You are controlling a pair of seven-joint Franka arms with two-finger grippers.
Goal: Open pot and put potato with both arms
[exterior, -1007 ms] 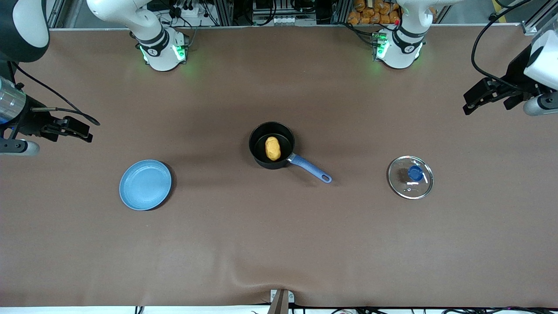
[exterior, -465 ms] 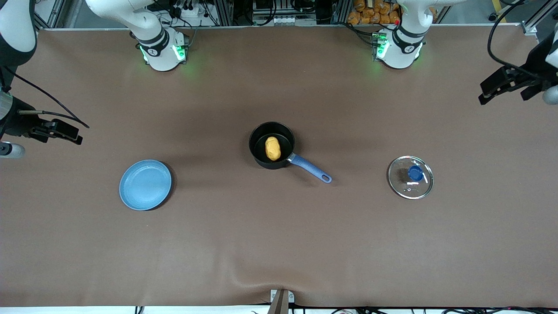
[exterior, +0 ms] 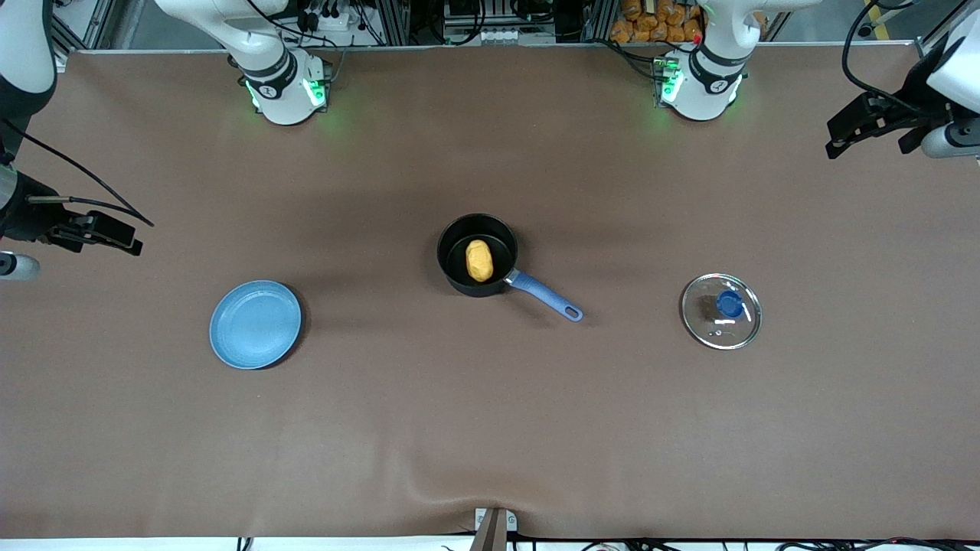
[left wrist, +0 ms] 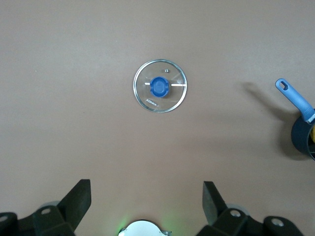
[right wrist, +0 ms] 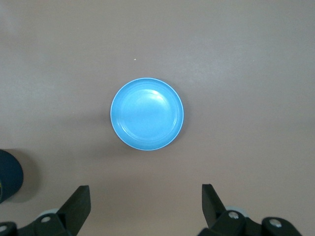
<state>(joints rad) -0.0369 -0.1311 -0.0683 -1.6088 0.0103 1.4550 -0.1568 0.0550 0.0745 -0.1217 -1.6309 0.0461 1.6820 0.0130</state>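
Observation:
The black pot [exterior: 476, 254] with its blue handle [exterior: 545, 297] stands uncovered at the table's middle, and the yellow-orange potato [exterior: 479, 260] lies inside it. Part of the pot also shows in the left wrist view [left wrist: 302, 136] and in the right wrist view [right wrist: 10, 176]. Its glass lid with a blue knob [exterior: 721, 311] lies flat on the table toward the left arm's end, and it also shows in the left wrist view [left wrist: 160, 92]. My left gripper [exterior: 838, 138] is open and empty, high over that end of the table [left wrist: 146, 192]. My right gripper [exterior: 122, 237] is open and empty over the right arm's end [right wrist: 145, 196].
A flat light-blue plate [exterior: 255, 324] lies toward the right arm's end, nearer the front camera than the pot; it also shows in the right wrist view [right wrist: 147, 120]. The brown mat has a wrinkle at its front edge [exterior: 494, 497].
The left gripper has drawn back toward the robots' bases, away from the lid. The right gripper has moved outward toward its table end. Pot, potato, lid and plate have not moved.

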